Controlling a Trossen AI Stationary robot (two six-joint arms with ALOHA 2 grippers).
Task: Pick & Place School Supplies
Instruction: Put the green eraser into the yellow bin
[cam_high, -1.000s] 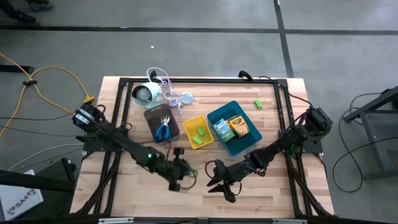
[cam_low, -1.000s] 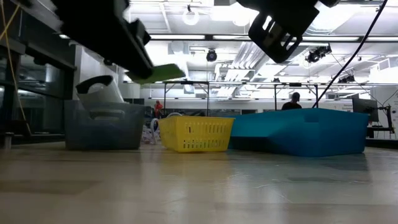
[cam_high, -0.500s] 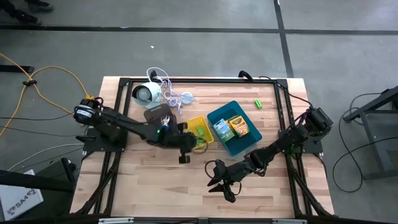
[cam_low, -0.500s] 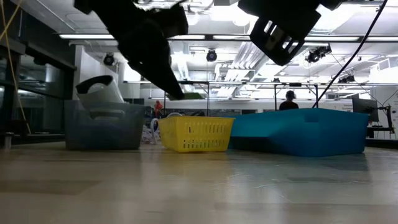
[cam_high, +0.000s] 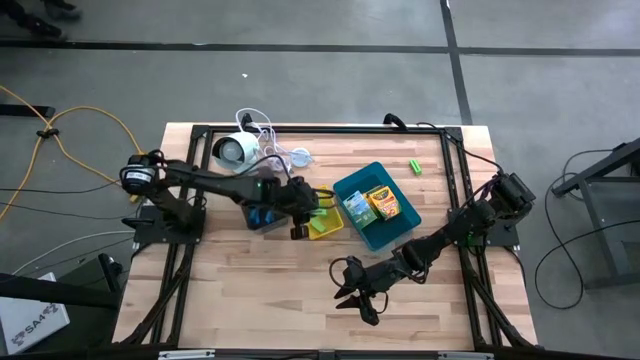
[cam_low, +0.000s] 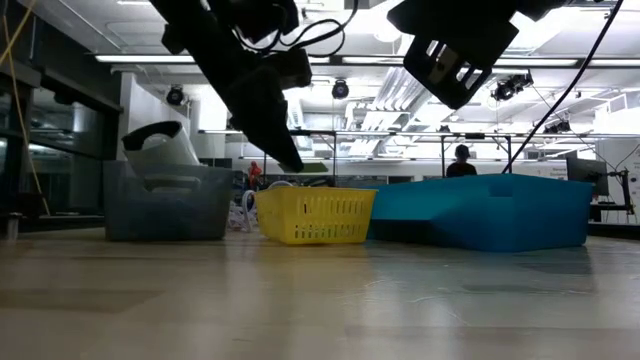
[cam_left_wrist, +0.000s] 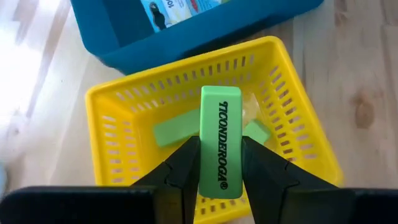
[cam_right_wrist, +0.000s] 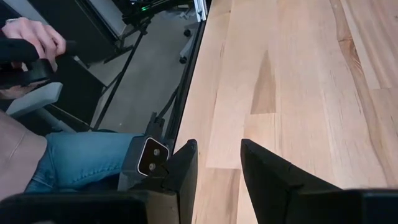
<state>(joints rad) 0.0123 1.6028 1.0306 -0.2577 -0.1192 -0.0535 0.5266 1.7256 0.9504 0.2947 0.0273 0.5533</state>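
My left gripper (cam_high: 303, 213) hangs over the yellow basket (cam_high: 328, 226), shut on a bright-green block (cam_left_wrist: 221, 134) printed TICONDEROGA. Two more green blocks (cam_left_wrist: 175, 131) lie on the floor of the yellow basket (cam_left_wrist: 112, 118) below it. In the low view the held block (cam_low: 311, 167) shows just above the yellow basket's rim (cam_low: 315, 195). Another green block (cam_high: 415, 166) lies on the table by the far right corner. Printed green and yellow-orange packs (cam_high: 372, 205) lie in the blue tray. My right gripper (cam_high: 352, 293) is open over bare table near the near edge. My left gripper pinches the green block between its two fingers (cam_left_wrist: 186, 163), one on each long side of its lower half (cam_left_wrist: 220, 177). The fingers come from above, slanting down, and lie along the block. It is lifted clear above the basket, its free end pointing forward past the fingertips.
The blue tray (cam_high: 393, 232) stands right of the basket and the grey tray (cam_high: 243, 188) left of it, half under my left arm. A white round device with cord (cam_high: 236, 150) sits at the far edge. A person's hand (cam_right_wrist: 31, 37) shows beyond the table's near edge.
My left gripper has carried the green block from the near left part of the table toward the far edge, ending above the yellow basket. It has stayed shut on the block.
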